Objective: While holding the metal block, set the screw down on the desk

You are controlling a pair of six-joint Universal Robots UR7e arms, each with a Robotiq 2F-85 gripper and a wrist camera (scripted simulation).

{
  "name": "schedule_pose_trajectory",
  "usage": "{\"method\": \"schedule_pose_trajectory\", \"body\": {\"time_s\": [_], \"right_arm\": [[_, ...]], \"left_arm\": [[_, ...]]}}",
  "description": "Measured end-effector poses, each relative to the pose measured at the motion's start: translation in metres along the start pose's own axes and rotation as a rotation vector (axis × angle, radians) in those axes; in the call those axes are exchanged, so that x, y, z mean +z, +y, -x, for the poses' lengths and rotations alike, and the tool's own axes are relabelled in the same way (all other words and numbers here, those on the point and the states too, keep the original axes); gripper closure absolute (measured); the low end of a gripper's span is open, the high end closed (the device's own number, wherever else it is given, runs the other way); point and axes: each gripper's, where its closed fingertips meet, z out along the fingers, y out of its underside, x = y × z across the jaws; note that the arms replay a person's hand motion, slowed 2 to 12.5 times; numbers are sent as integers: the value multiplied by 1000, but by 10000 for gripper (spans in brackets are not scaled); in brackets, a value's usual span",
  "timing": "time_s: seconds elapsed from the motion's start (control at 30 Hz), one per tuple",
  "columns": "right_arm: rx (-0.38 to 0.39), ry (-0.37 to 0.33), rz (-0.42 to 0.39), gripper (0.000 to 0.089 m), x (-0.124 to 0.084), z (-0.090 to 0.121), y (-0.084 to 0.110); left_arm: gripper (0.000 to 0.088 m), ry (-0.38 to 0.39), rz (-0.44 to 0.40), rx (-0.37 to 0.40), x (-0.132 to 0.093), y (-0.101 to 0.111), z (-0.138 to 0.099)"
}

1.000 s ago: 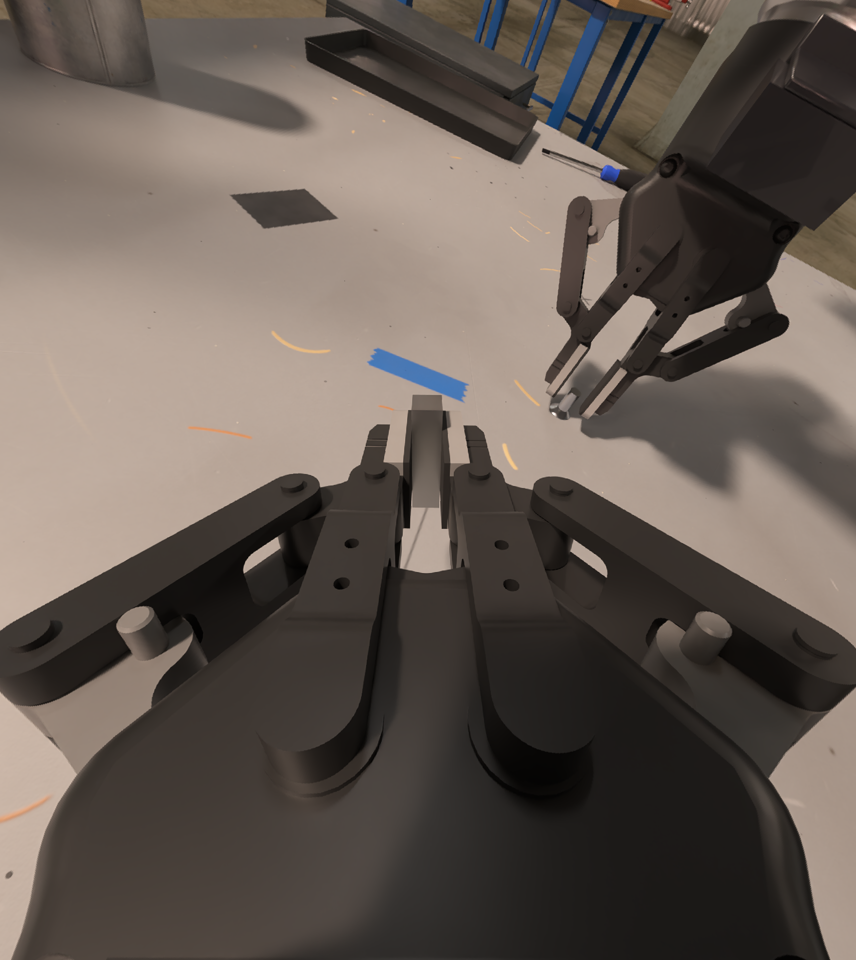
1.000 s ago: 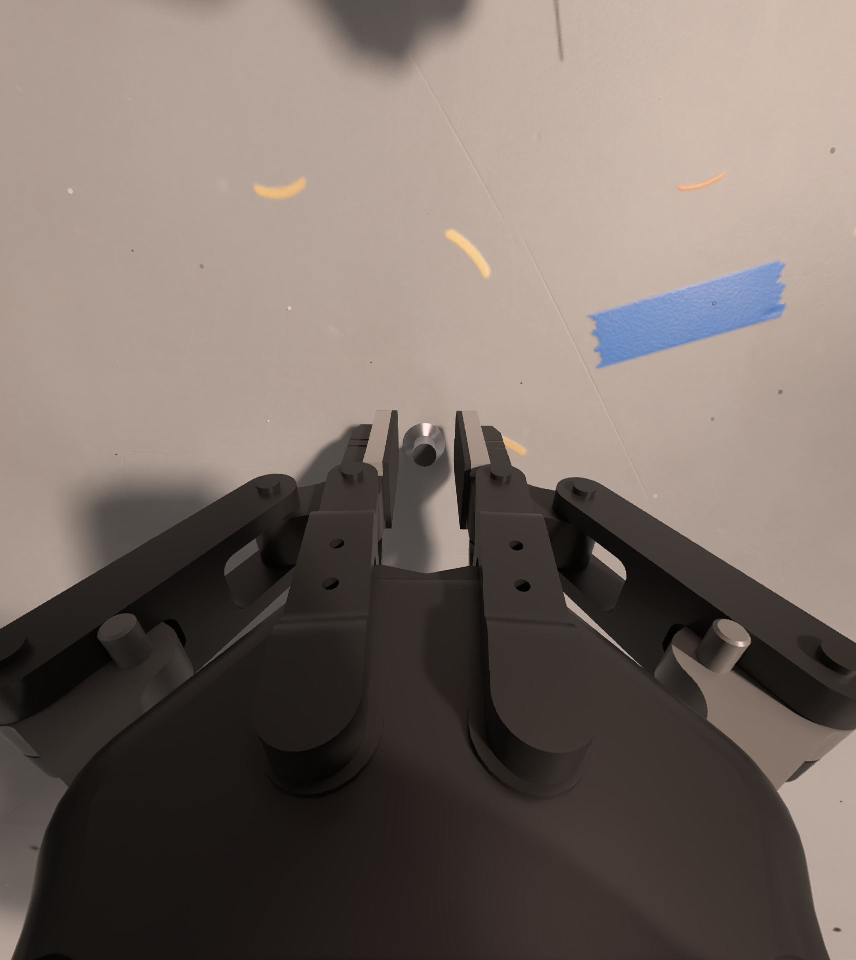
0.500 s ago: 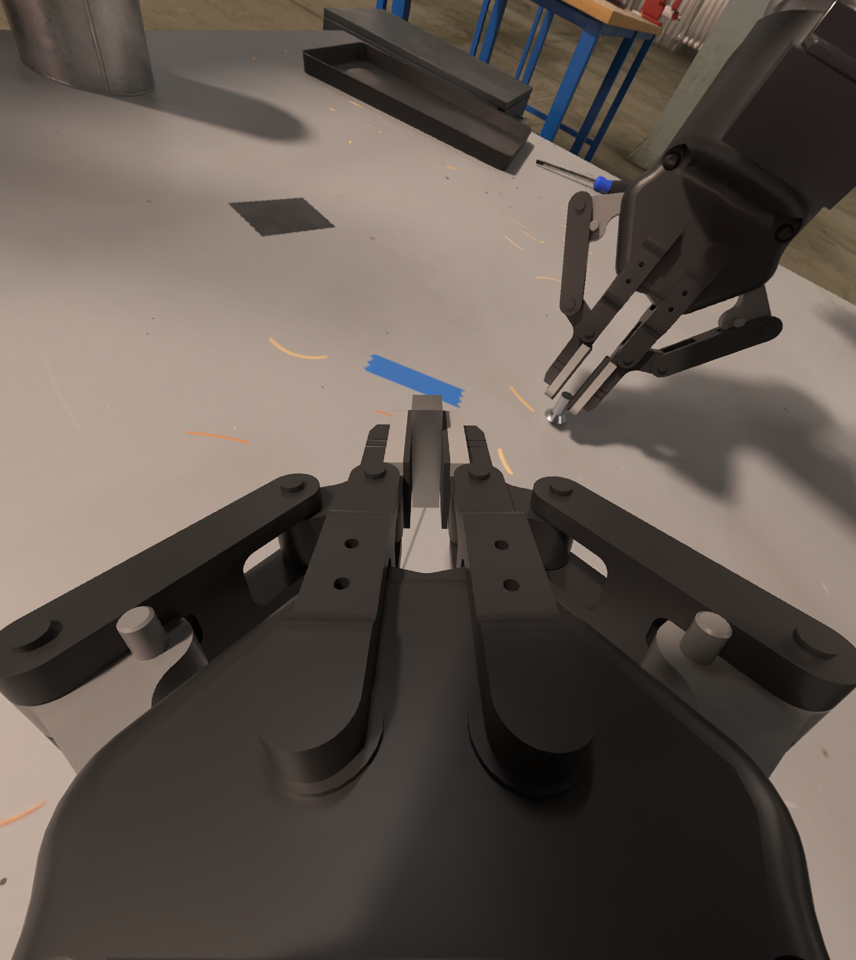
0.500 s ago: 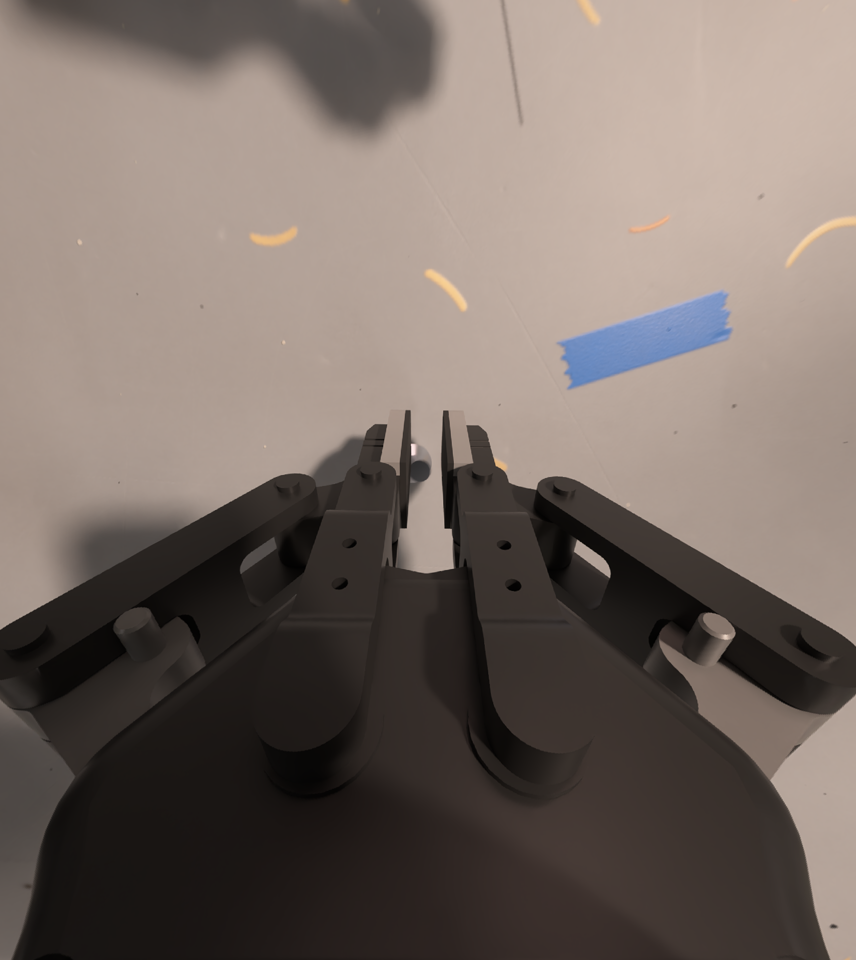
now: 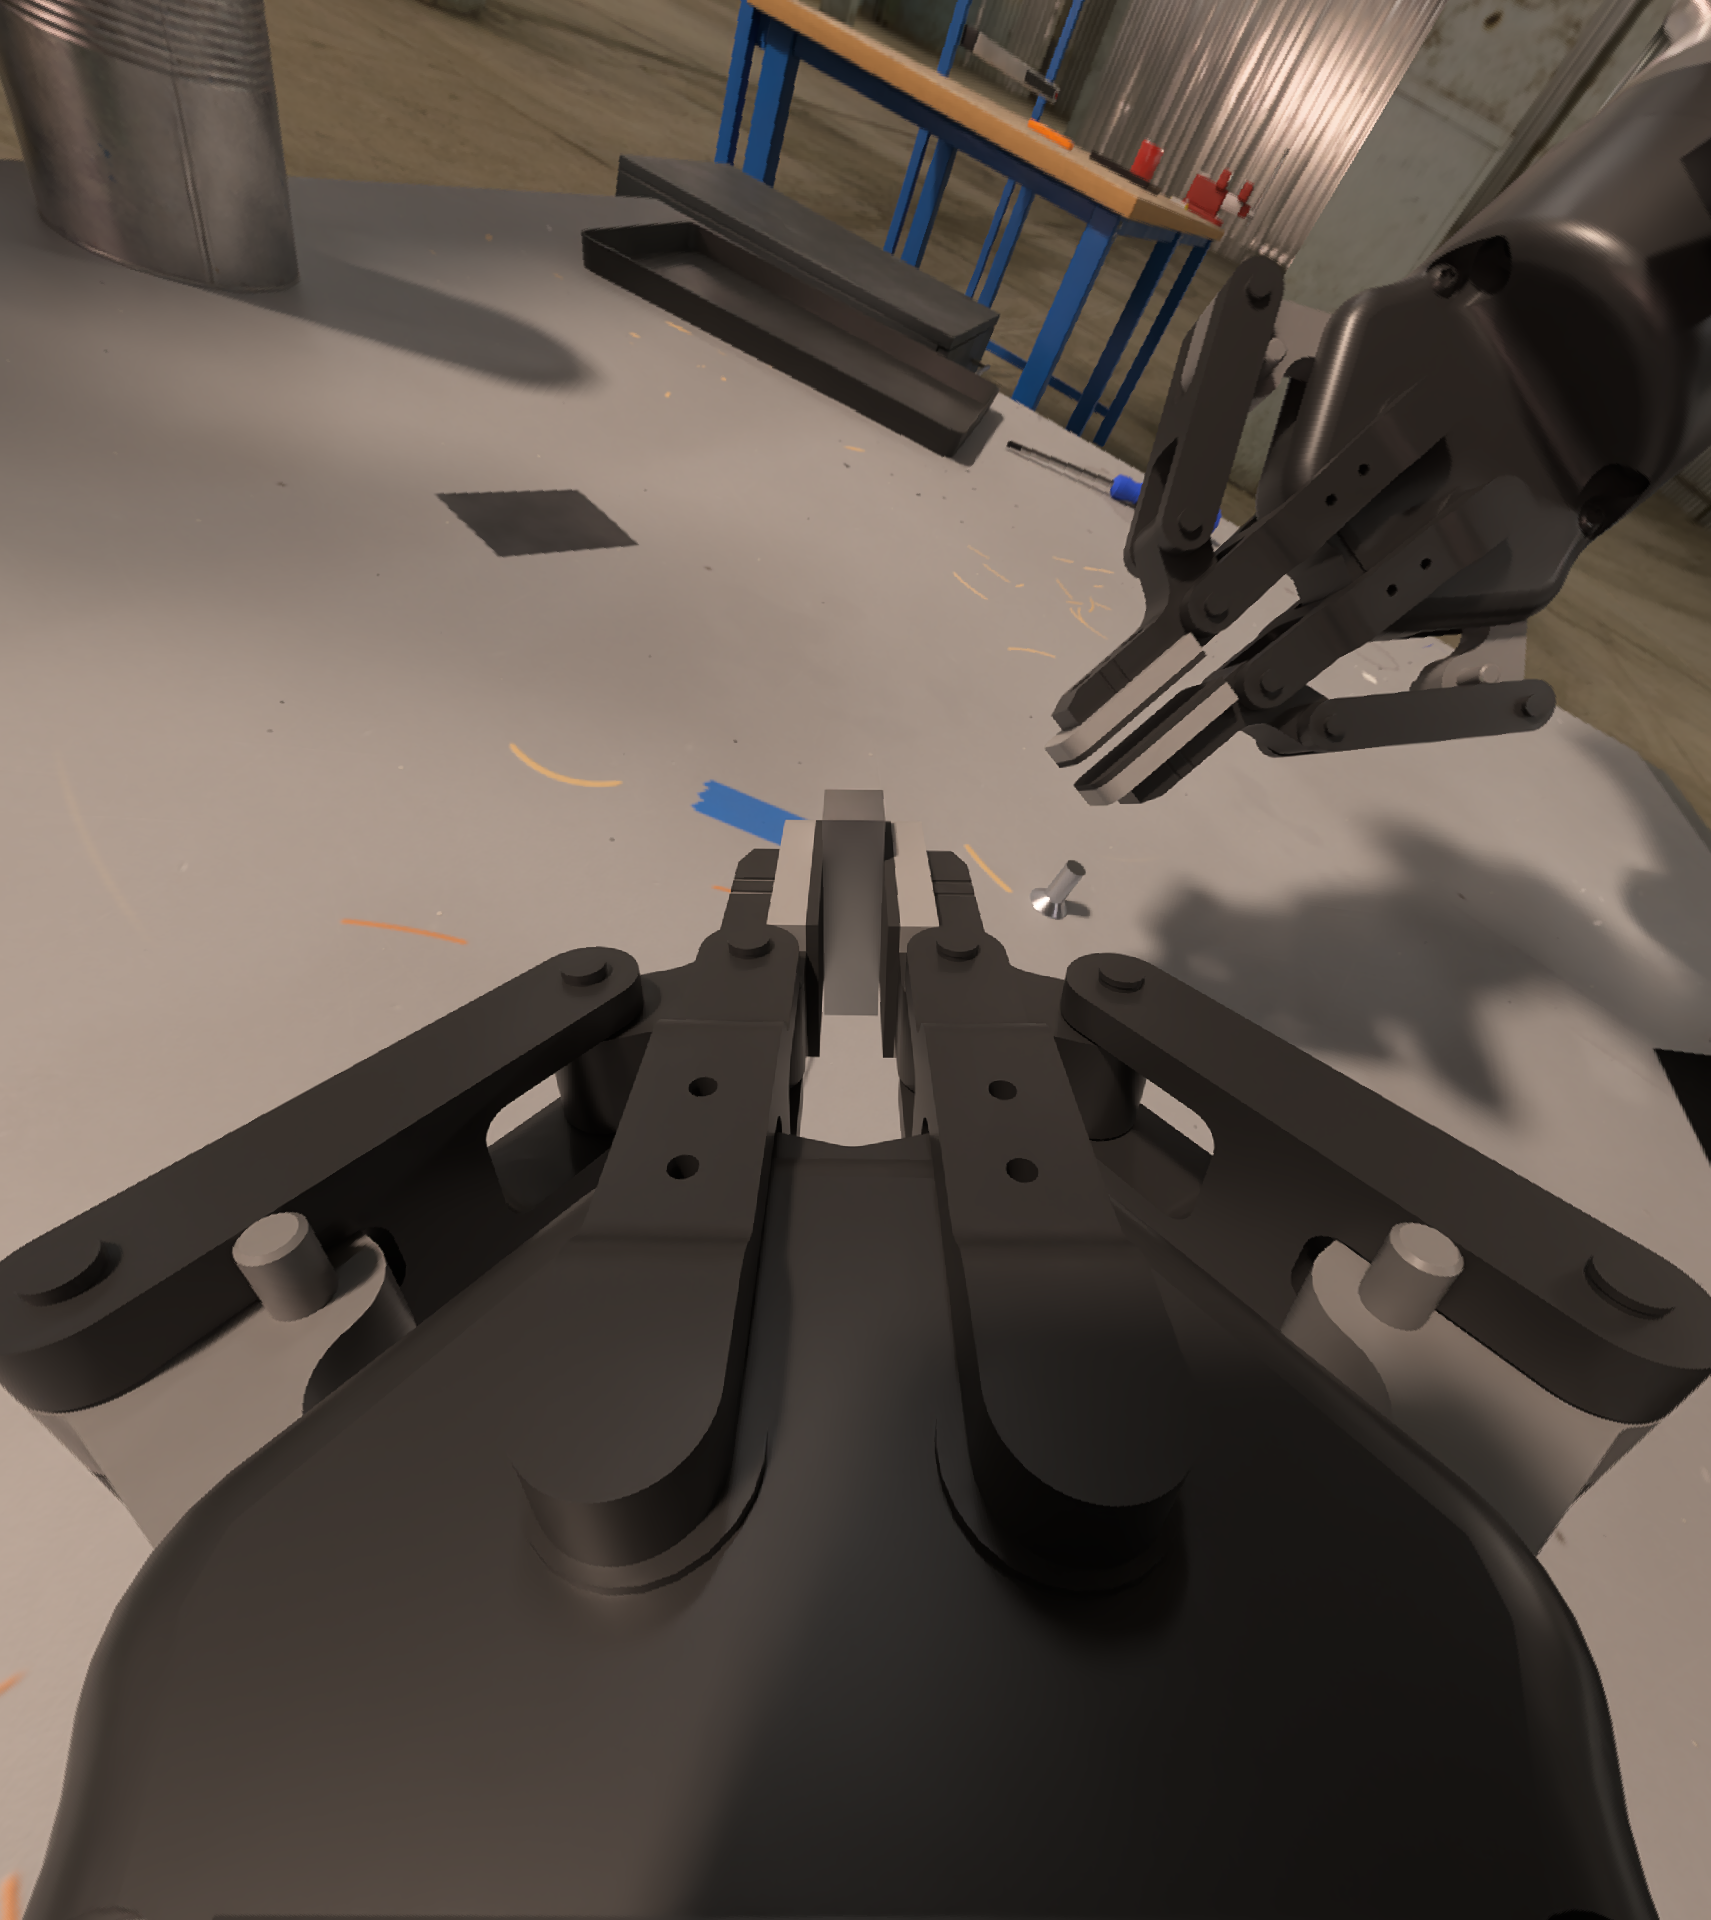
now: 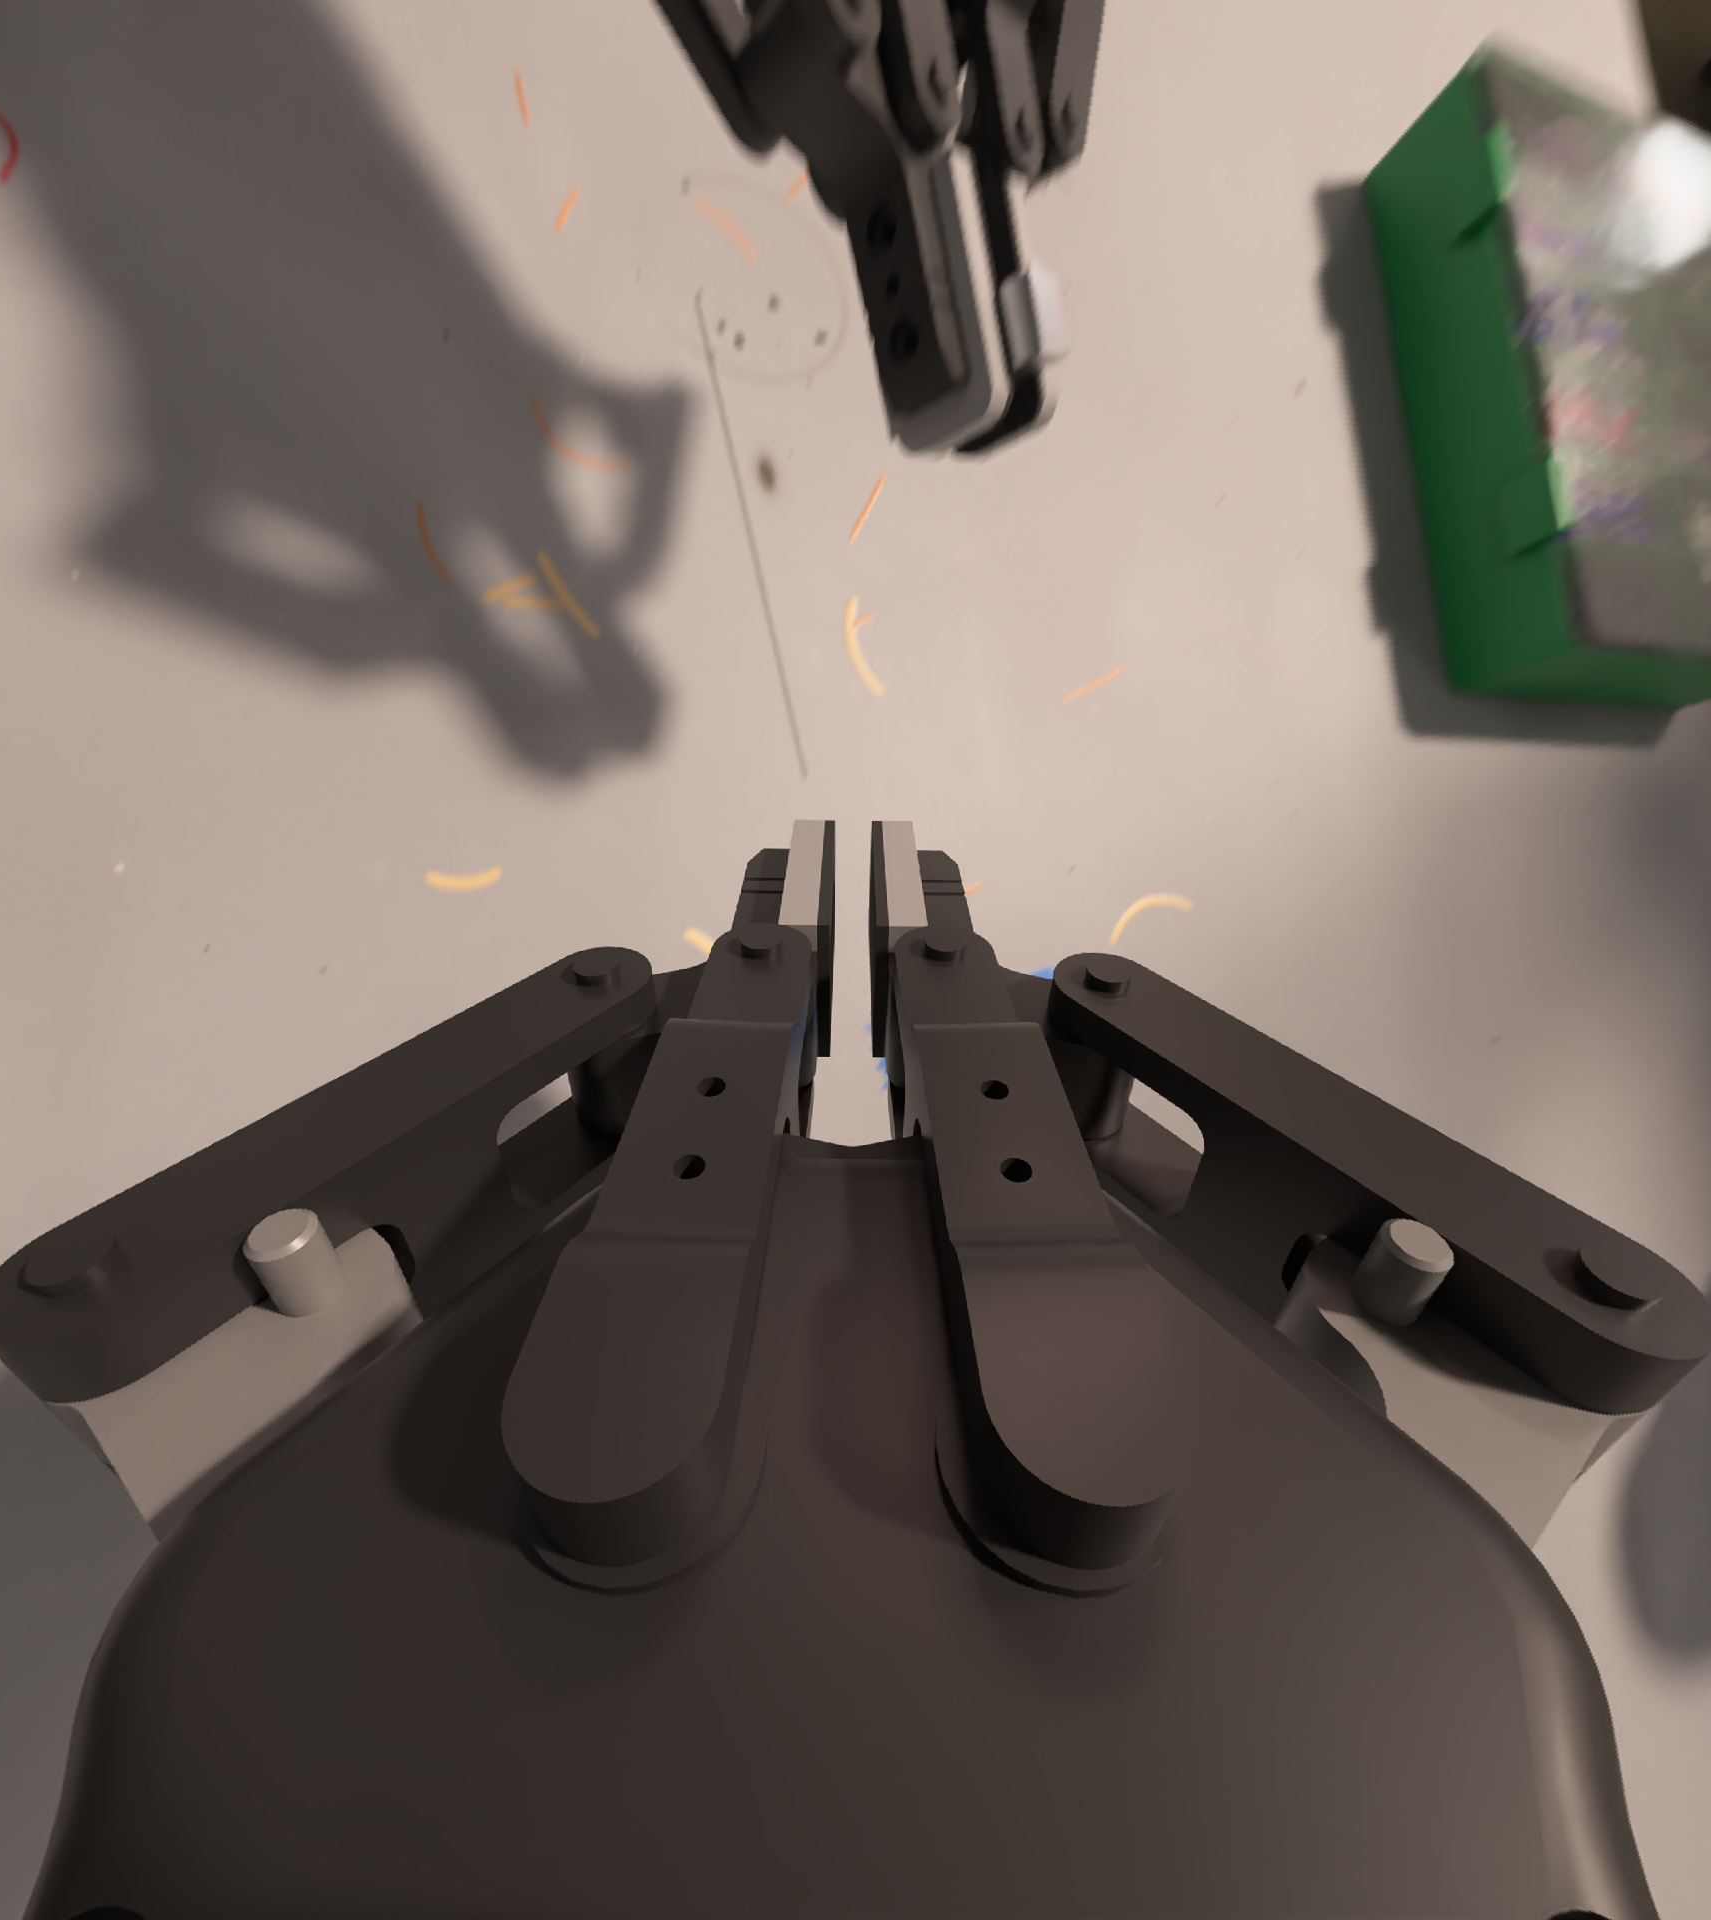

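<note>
My left gripper point(image 5: 853, 862) is shut on the grey metal block point(image 5: 851, 925), which stands upright between the pads just above the grey desk point(image 5: 311, 675). The small silver screw point(image 5: 1053, 891) lies on the desk just right of my left fingertips, free of both grippers. My right gripper point(image 5: 1090, 769) hangs above and right of the screw, tilted down. In the right wrist view the right gripper point(image 6: 852, 842) has its pads almost together with only a thin gap and nothing between them. The left gripper point(image 6: 965, 416) shows blurred at the top there. The screw is hidden in that view.
A strip of blue tape point(image 5: 737, 805) lies just beyond the block. A metal cylinder point(image 5: 144, 135) stands far left, a dark tray point(image 5: 789, 301) and a blue-handled screwdriver point(image 5: 1090, 476) at the far edge. A green box point(image 6: 1557, 416) sits beside the left gripper.
My right gripper let go of the screw, rose and drew back from the desk while its fingers narrowed. The screw now lies alone on the desk. The left gripper still holds the block.
</note>
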Motion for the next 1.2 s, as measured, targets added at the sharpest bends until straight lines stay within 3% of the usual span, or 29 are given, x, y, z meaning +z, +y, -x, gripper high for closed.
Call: {"method": "schedule_pose_trajectory", "body": {"time_s": [0.27,0.47,0.83,1.2], "right_arm": [[-136,222,-194,837,-3,-23,-47],[-210,316,-269,838,-1,-27,-67],[-293,409,-290,837,13,-26,-81],[-343,442,-269,838,22,-27,-80]], "left_arm": [[791,37,-40,-23,-3,-7,-5],[791,58,-64,-34,-5,-11,-7],[791,86,-86,-44,-8,-15,-11],[791,101,-83,-20,-7,-15,-16]]}}
